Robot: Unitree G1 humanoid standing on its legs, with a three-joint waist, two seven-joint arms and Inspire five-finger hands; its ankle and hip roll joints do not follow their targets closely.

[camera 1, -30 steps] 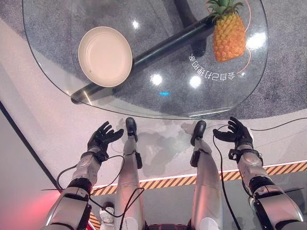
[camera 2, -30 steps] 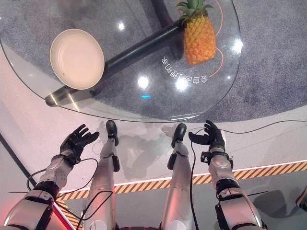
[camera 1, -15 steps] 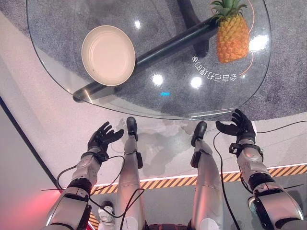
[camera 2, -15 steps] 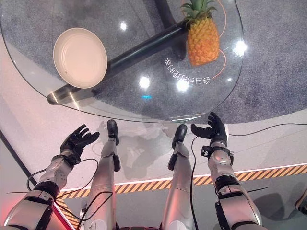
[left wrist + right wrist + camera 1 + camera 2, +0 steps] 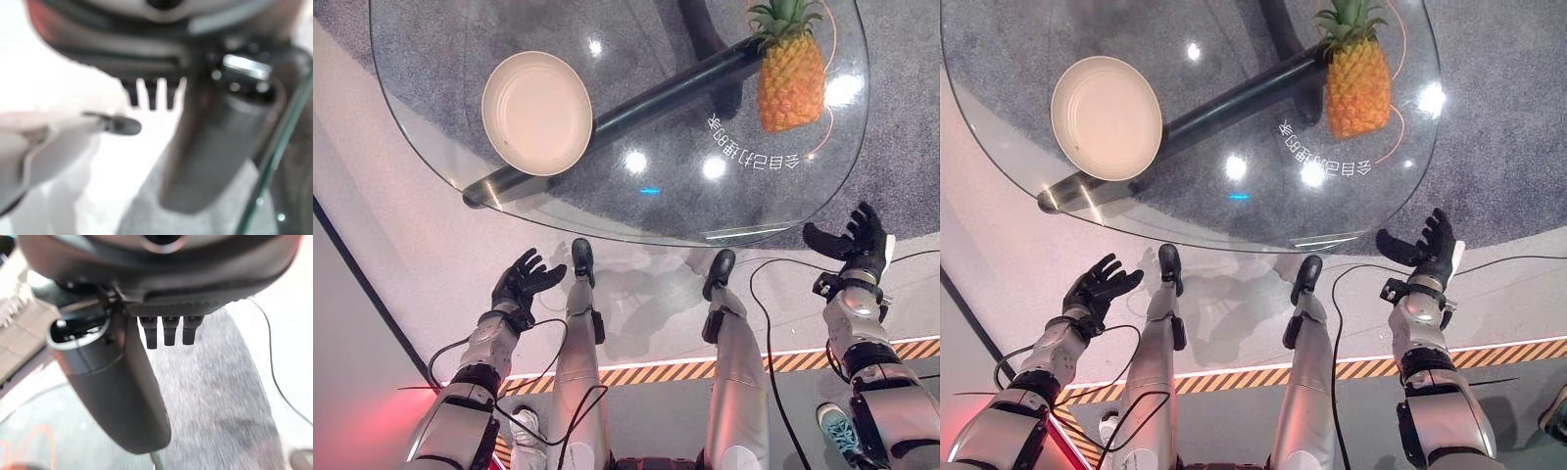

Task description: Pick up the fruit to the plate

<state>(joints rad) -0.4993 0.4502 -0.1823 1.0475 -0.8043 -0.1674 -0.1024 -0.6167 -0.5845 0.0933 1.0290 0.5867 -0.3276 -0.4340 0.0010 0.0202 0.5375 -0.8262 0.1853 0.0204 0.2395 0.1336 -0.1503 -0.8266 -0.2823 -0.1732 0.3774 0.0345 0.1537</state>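
Note:
A pineapple [image 5: 791, 70] with a green crown lies on the far right of the round glass table [image 5: 440, 166]. A cream plate [image 5: 537, 113] sits empty on the table's left part. My right hand [image 5: 854, 243] hangs open, fingers spread, off the table's near right edge and well short of the pineapple. Below the table's near edge, my left hand [image 5: 522, 282] is open too, fingers spread, holding nothing. Both hands [image 5: 1427, 245] are apart from the fruit and the plate.
A dark tubular table leg [image 5: 636, 103] runs under the glass from near left to far right. Grey carpet [image 5: 901, 117] lies beyond the table. A yellow-black hazard stripe [image 5: 803, 360] crosses the floor near me. A shoe [image 5: 837, 423] shows at the lower right.
My right hand has swung out to the right and risen toward the table's right edge. The left hand has stayed put. A shoe has come into view at the lower right.

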